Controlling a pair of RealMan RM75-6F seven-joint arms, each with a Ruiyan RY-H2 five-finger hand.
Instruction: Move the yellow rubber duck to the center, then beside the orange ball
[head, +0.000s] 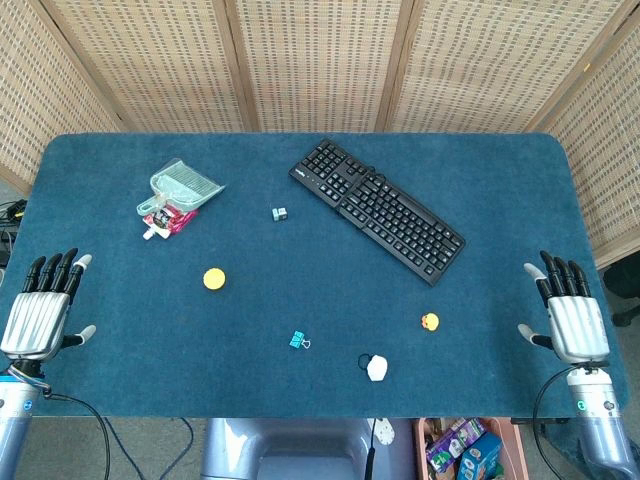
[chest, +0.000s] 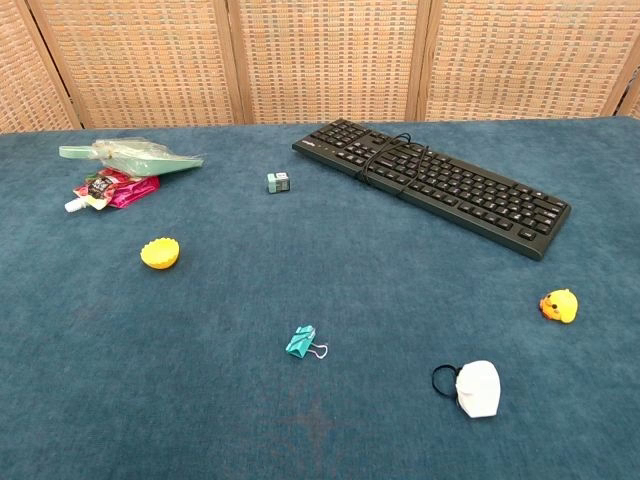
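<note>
Well, small yellow duck, orange beak.

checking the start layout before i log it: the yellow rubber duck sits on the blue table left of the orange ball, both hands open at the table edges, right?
Not quite. The yellow rubber duck sits right of the orange ball, as the head view shows. The rest holds: both lie on the blue table, with the left hand and right hand open at its edges.

Around the yellow rubber duck bare cloth is seen on all sides; the keyboard lies behind, the white object near its front-left.
</note>
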